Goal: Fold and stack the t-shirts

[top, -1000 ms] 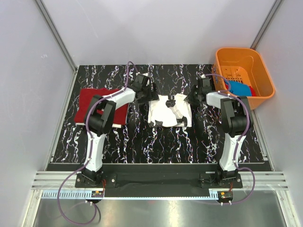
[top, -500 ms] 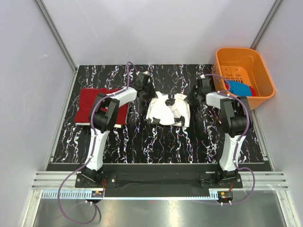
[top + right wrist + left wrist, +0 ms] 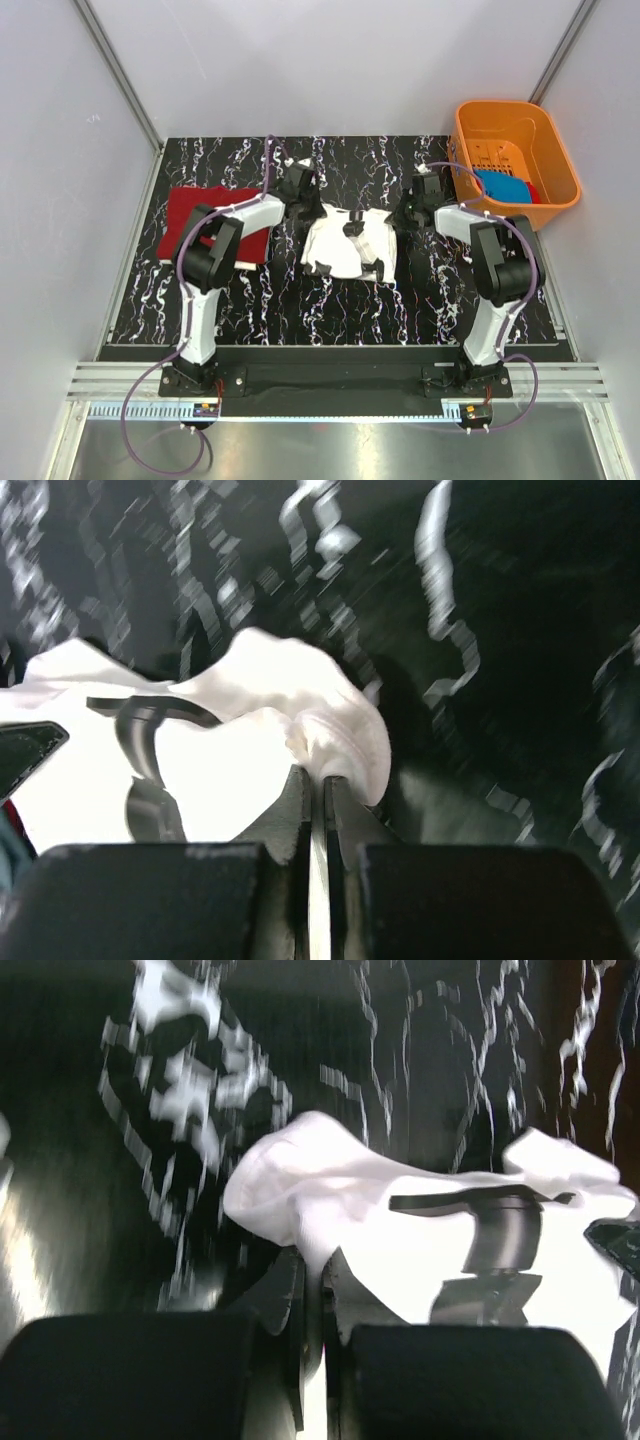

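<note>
I see the red t-shirt [image 3: 190, 215] lying flat as a tidy rectangle by the left edge of the table [image 3: 330, 300], nearer the far-left corner than the near one. The white t-shirt [image 3: 345, 245] sits mid-table, a little toward the far edge. It is a rumpled, roughly square heap with broad dark patches at the top middle and along the near side, and its near edge curling unevenly. In both wrist views its cloth is bunched into soft puckers right at the fingertips. The blue t-shirt [image 3: 503, 186] is crumpled inside the orange basket [image 3: 480, 115], which stands off the table's far-right corner. A sliver of something red shows beside the blue t-shirt, but I cannot tell what it is.

My left arm [image 3: 205, 255] rises from the near edge with its elbow over the red t-shirt, and its forearm angles right. The left gripper [image 3: 308, 205] [image 3: 312, 1280] is at the white t-shirt's far-left corner, with its fingers pressed nearly together and white cloth pinched in the slit. My right arm [image 3: 500, 260] mirrors it, its forearm angling left. The right gripper [image 3: 400, 215] [image 3: 322, 780] is at the far-right corner, clamped on a fold of the same t-shirt.
</note>
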Controlling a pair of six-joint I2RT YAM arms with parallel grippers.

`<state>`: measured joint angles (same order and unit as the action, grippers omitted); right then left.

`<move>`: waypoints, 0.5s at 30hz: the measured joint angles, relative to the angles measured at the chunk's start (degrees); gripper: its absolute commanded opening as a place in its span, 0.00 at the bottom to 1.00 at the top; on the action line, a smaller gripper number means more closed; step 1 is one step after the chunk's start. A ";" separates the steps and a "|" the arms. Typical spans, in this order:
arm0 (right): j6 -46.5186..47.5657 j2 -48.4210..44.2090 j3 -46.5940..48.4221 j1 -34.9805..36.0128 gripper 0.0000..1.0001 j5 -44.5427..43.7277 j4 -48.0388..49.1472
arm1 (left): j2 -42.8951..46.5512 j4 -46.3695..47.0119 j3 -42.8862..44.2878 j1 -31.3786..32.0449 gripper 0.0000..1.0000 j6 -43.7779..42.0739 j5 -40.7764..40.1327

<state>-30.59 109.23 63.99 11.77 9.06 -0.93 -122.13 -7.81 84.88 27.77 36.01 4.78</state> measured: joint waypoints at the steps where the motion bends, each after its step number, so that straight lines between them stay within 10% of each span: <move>1: 0.31 -1.75 -1.05 0.85 0.00 -0.20 -0.57 | 2.49 0.09 -2.56 0.35 0.00 -0.37 -0.72; 15: -0.24 -36.11 -12.72 14.01 0.00 2.73 -5.92 | 52.50 -4.70 -34.34 2.97 0.00 -2.14 -7.15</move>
<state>-30.83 73.12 51.27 25.78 11.79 -6.85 -69.63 -12.51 50.54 30.74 33.87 -2.37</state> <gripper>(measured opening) 0.047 0.049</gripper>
